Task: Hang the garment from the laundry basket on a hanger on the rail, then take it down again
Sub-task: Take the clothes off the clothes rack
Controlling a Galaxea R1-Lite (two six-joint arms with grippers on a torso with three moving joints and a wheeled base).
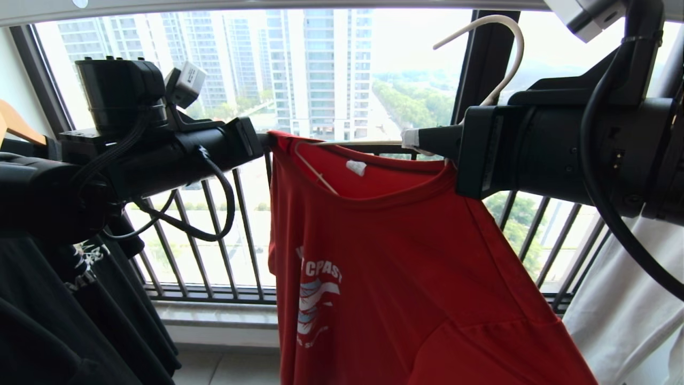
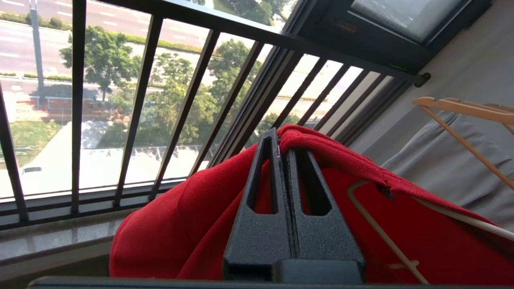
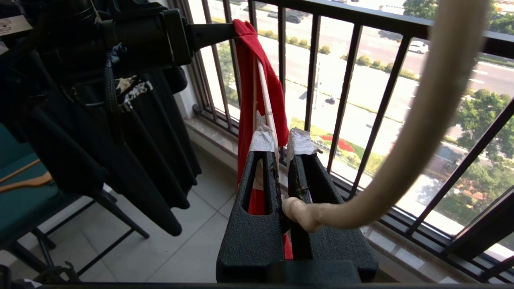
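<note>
The red garment (image 1: pixel 385 256) hangs in front of the window with the cream-white hanger (image 1: pixel 505 37) threaded inside its neck. At the shirt's left shoulder edge my left gripper (image 1: pixel 265 140) is shut on the red fabric (image 2: pixel 333 156). My right gripper (image 1: pixel 411 139), its tips taped white, is shut on the hanger at its twisted neck (image 3: pixel 305 212). One wire arm (image 3: pixel 267 104) runs forward between the fingers. The hook curves up beneath the grey rail (image 1: pixel 320 4) and looks apart from it. The laundry basket is out of view.
Black T-shirts (image 1: pixel 64 299) hang close on the left, a white garment (image 1: pixel 625 299) on the right. The black balcony railing (image 1: pixel 214 235) stands just behind the shirt. A wooden hanger (image 2: pixel 461 108) carries grey cloth. A chair (image 3: pixel 24 192) stands on the tiled floor.
</note>
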